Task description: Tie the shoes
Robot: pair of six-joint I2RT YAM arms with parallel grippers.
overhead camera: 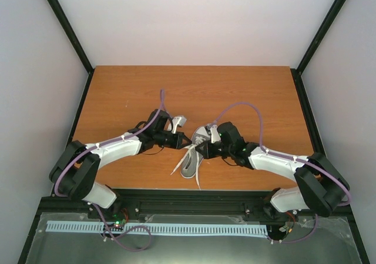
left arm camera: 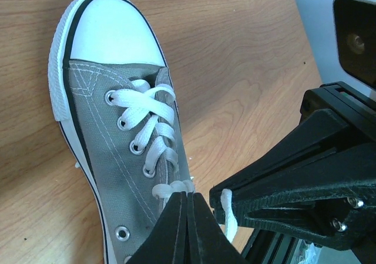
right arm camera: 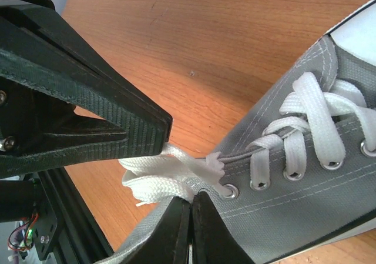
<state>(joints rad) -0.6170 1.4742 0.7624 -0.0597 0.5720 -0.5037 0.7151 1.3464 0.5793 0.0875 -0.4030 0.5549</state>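
Sneaker (left arm camera: 117, 129) on the table (overhead camera: 235, 93) by its front edge, left gripper (left arm camera: 187, 200) just left, right gripper (right arm camera: 191, 198) just right.

Small grey low-top sneaker (left arm camera: 111, 158) of matt woven canvas, with smooth white rubber toe cap (left arm camera: 111, 29) at twelve o'clock, woven white cloth laces (left arm camera: 147, 123), shiny metal eyelets (left arm camera: 122, 233). Smooth, faintly glossy orange-brown wooden table (left arm camera: 247, 64). Matt, finely ridged black plastic on left gripper (right arm camera: 163, 130).

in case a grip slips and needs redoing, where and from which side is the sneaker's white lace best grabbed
Take the lace just outside the top eyelet, where it bunches up clear of the sneaker and the table. Come down from above at the heel end, closing across the flat band. The trailing ends lie flat on the wood, probably harder to pinch.
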